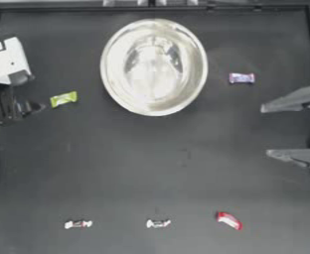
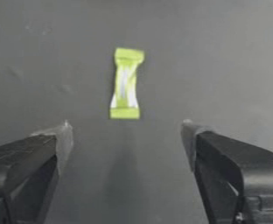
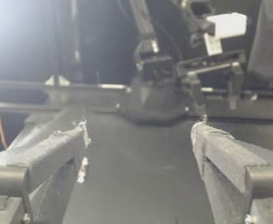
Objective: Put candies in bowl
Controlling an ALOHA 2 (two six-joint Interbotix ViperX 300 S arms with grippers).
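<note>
Yellow-green wrapped candy [image 2: 126,84] at left of frame: we centre the wide-open left gripper [image 2: 126,131] (right gripper [image 1: 281,130] idle, open), descend squarely.

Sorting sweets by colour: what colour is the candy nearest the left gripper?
Yellow-green candy, clearest in the left wrist view.

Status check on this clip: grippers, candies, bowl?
Left gripper open, lined up on yellow-green candy. Right gripper open, parked at right edge. Bowl empty; all five candies on table. Nothing in the way.

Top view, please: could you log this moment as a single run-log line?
left hand open, facing yellow-green candy | right hand open, at right edge | bowl holds no candy | five candies on table
</note>
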